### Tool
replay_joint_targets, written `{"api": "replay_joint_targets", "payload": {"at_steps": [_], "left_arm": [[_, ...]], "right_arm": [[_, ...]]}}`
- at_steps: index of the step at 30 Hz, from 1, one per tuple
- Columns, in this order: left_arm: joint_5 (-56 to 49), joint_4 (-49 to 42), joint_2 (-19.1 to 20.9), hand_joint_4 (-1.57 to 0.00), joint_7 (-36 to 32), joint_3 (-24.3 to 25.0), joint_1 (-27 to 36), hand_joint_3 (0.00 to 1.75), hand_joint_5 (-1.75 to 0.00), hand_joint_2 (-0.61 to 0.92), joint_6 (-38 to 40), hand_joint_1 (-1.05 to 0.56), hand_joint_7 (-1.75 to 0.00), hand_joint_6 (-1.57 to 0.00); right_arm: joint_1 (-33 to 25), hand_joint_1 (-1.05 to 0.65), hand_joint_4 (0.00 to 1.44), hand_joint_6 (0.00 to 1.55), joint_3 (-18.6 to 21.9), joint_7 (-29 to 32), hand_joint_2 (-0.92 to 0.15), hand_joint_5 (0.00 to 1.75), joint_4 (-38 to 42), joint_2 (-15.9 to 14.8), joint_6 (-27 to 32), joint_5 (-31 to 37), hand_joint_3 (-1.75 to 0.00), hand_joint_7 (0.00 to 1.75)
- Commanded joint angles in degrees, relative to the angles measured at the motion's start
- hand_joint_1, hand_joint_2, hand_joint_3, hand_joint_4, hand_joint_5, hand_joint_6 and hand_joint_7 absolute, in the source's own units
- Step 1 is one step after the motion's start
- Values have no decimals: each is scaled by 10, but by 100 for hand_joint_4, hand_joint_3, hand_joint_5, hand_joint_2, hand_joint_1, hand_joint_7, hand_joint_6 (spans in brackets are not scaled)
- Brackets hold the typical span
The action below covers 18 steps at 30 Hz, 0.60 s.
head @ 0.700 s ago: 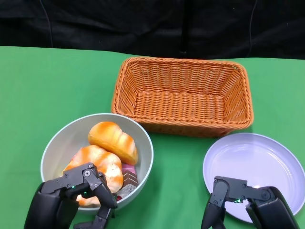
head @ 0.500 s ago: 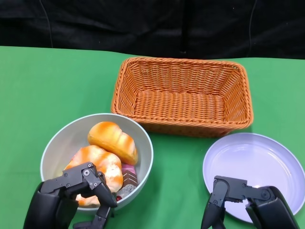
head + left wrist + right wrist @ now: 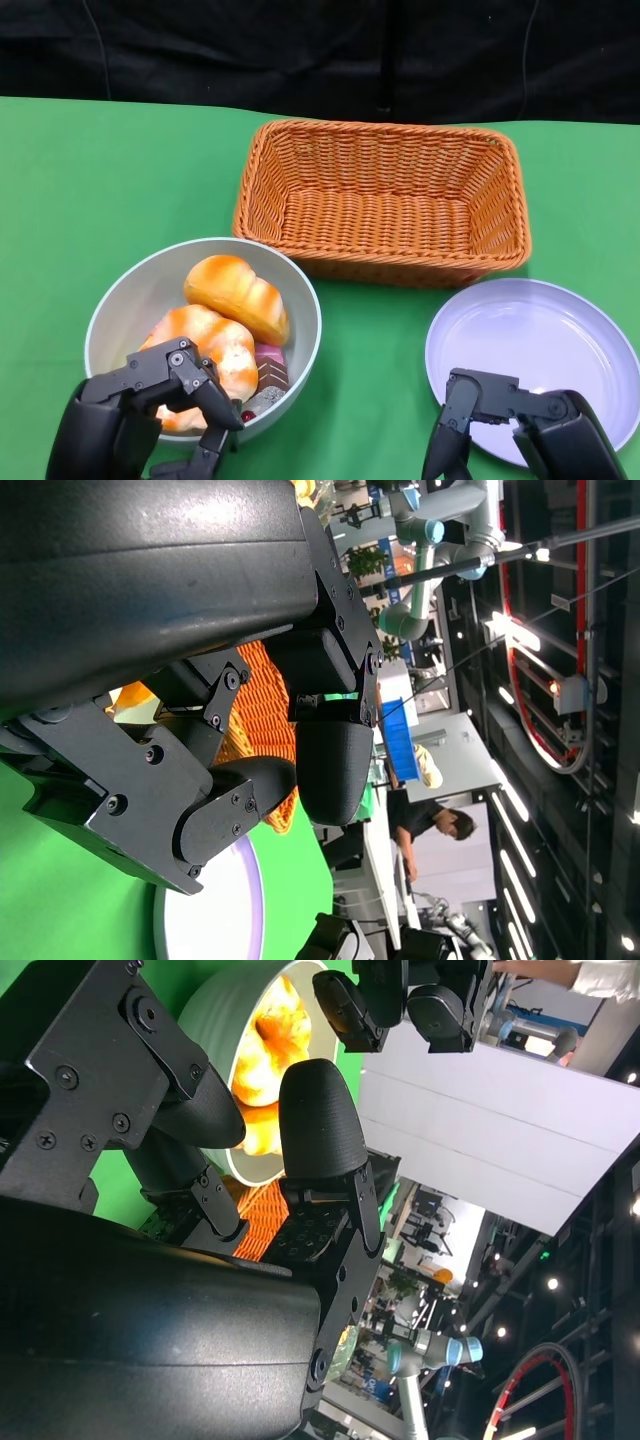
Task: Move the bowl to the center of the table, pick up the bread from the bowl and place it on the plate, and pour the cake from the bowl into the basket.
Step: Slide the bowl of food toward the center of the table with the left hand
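We see the left hand (image 3: 140,415) curl its fingers (image 3: 200,385) over the bowl (image 3: 120,290) rim, gripping it; the right hand (image 3: 515,425) hovers beside the plate (image 3: 560,330), right of the bowl.

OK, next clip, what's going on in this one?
A humanoid robot's left hand is at the near rim of the grey bowl, which holds two bread rolls and a piece of cake. The right hand hangs over the near edge of the empty plate. The basket behind is empty too.
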<state>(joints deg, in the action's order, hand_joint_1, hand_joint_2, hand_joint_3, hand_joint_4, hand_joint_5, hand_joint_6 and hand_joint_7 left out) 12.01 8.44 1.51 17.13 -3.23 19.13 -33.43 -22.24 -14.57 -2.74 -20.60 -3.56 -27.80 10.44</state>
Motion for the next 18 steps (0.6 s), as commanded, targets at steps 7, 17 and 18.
{"api": "replay_joint_targets", "payload": {"at_steps": [7, 17, 18], "left_arm": [[16, 25, 51, -81, 25, 27, -11, 64, -98, 72, 2, -24, -61, -90], [-11, 43, 98, -78, 18, 94, -26, 27, -47, 92, 7, -53, -2, -75], [-11, 42, 104, -77, 20, 100, -27, 28, -42, 92, 5, -54, -1, -72]], "right_arm": [[-9, 8, 98, 91, 3, 2, -12, 175, -3, -4, -6, -1, -175, 145], [-17, 9, 98, 91, -3, 2, -13, 175, -7, -2, -7, -3, -175, 144], [-19, 9, 98, 91, -3, 3, -13, 175, -8, -2, -7, -3, -175, 144]]}}
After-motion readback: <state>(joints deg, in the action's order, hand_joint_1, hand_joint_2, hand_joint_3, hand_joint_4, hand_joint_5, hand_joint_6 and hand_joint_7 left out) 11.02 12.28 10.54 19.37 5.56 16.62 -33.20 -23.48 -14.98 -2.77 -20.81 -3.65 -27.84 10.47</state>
